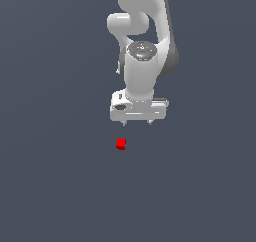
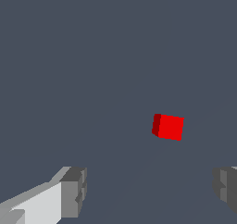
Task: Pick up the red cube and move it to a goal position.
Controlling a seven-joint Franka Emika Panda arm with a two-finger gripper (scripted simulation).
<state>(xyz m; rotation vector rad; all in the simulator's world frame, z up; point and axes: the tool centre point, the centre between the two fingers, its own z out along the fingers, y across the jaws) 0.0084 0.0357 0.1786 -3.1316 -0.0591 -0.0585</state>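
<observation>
Against a plain dark grey-blue ground, we see the white arm (image 1: 145, 31) reaching down, its gripper (image 1: 138, 122) pointing downward with jaws spread wide and nothing held. Below it, apart from the fingertips and slightly toward the exterior view's left, sits the cube (image 1: 121, 144), small and bright red. From the wrist view we see the cube (image 2: 168, 127) beyond the two grey fingertips (image 2: 74, 192), touching neither.
</observation>
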